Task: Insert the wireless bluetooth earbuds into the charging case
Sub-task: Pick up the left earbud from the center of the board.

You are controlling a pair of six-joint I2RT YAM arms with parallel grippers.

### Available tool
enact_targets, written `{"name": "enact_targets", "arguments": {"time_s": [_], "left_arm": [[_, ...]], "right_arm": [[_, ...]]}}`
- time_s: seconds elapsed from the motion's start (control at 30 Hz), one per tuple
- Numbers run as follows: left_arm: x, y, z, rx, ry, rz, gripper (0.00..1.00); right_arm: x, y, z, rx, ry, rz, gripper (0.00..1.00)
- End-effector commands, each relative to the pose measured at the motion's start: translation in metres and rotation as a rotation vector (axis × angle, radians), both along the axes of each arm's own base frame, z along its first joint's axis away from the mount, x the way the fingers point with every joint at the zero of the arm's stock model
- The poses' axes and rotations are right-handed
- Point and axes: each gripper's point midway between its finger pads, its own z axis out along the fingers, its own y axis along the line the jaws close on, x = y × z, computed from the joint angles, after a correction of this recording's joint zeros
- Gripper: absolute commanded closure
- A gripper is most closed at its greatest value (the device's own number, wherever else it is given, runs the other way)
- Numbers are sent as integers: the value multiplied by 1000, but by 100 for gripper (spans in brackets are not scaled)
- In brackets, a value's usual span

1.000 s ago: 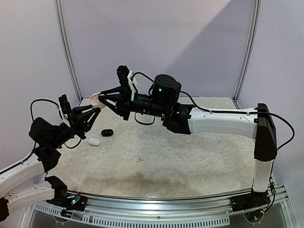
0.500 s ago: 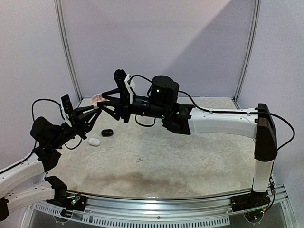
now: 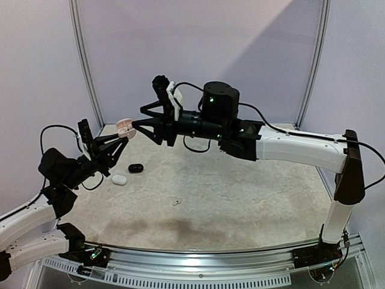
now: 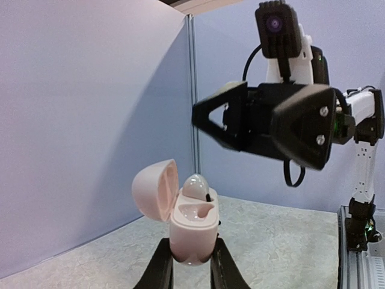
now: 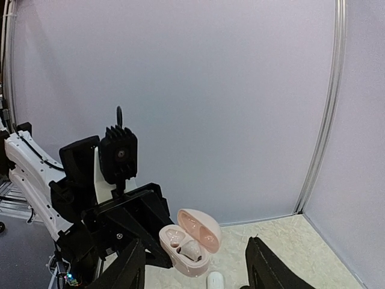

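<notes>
Case (image 4: 191, 236) with 1 earbud (image 4: 195, 184), unseen from above, tight in left jaws; right jaws apart, empty.

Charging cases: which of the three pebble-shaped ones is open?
The pale pink plastic case held up in the left gripper, lid flipped back; the black case and white case lie on the table, apparently closed.

The right gripper (image 3: 137, 119) crowded the raised case (image 3: 124, 126) on its right side; a black case (image 3: 135, 168) and a white case (image 3: 118, 179) cluttered the bench (image 3: 240, 192) beneath.
</notes>
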Motion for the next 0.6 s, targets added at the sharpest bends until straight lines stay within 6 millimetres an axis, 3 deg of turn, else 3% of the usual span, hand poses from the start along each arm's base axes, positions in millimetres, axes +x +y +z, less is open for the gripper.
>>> {"name": "enact_targets", "arguments": {"time_s": [0.0, 0.07, 0.13, 0.3, 0.33, 0.43, 0.57], "left_arm": [[5, 2, -10, 5, 50, 28, 100], [8, 4, -16, 13, 66, 49, 100], [9, 8, -20, 19, 73, 71, 100], [10, 12, -27, 37, 79, 98, 100], [10, 13, -28, 40, 78, 103, 100], [10, 15, -31, 50, 74, 117, 100], [9, 18, -35, 54, 71, 124, 100]], "right_arm": [[14, -35, 36, -14, 69, -80, 41], [37, -43, 24, -77, 164, -167, 41], [64, -48, -2, -172, 264, -277, 43], [118, -67, -113, -458, 536, -570, 54], [122, -71, -145, -539, 581, -618, 57], [123, -74, -193, -615, 709, -677, 60], [118, -63, -254, -682, 843, -681, 59]]}}
